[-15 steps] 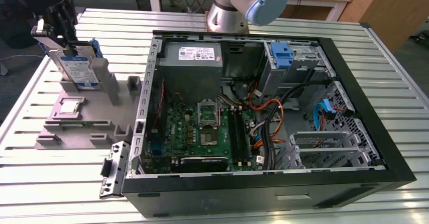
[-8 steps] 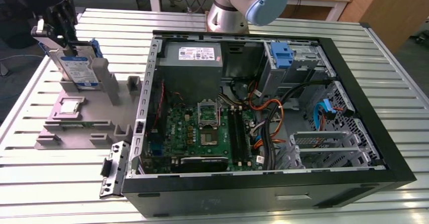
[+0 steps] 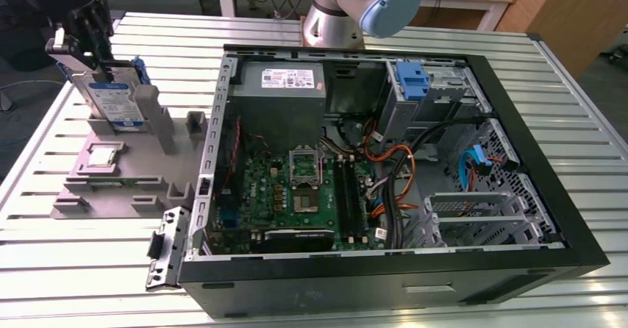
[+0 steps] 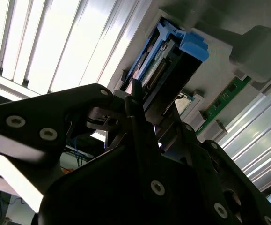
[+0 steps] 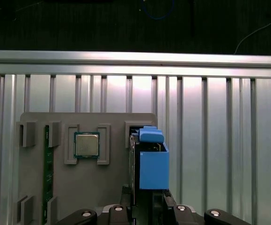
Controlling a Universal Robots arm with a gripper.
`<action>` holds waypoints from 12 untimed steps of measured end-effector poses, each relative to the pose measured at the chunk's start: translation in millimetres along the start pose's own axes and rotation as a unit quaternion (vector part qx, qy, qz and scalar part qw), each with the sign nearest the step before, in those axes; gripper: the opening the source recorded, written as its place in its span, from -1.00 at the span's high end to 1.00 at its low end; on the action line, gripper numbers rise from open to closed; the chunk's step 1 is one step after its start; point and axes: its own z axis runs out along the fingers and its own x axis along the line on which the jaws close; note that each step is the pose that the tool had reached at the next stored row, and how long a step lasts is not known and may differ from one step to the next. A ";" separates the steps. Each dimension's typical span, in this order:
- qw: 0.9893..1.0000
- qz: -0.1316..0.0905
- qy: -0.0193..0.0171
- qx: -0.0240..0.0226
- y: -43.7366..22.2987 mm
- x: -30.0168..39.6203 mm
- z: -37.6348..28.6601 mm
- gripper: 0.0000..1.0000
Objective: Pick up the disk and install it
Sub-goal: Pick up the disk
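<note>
Disk (image 3: 114, 106) noted toward the exterior view's upper left: a flat silver-metal slab with a blue-and-white label, edged by a glossy blue plastic bracket (image 3: 138, 74). It is stood on edge in a slot of a matte grey moulded holder (image 3: 118, 184). The holder is laid on a ribbed aluminium table (image 3: 59, 269), just beside an open black computer case (image 3: 343, 291) with a green circuit board (image 3: 294, 188) inside. The gripper (image 3: 95, 65), black with bolted plates, is seen directly above the disk, at its top edge; whether it is clamped on the disk cannot be told. In the first wrist view the bracket (image 5: 153, 166) is seen end-on just ahead of the gripper (image 5: 147, 208), and a small square chip (image 5: 86, 144) and a green memory stick (image 5: 45, 178) are seated in neighbouring pockets. In the second wrist view the disk's connector end (image 4: 165, 70) is shown close against the gripper (image 4: 140, 105).
</note>
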 end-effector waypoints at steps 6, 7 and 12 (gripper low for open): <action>1.000 0.000 0.000 0.000 0.1 -0.2 -5.3 0.30; 1.000 0.000 0.000 0.000 0.1 -0.2 -6.9 0.30; 1.000 0.000 0.001 0.000 0.1 -0.3 -8.9 0.30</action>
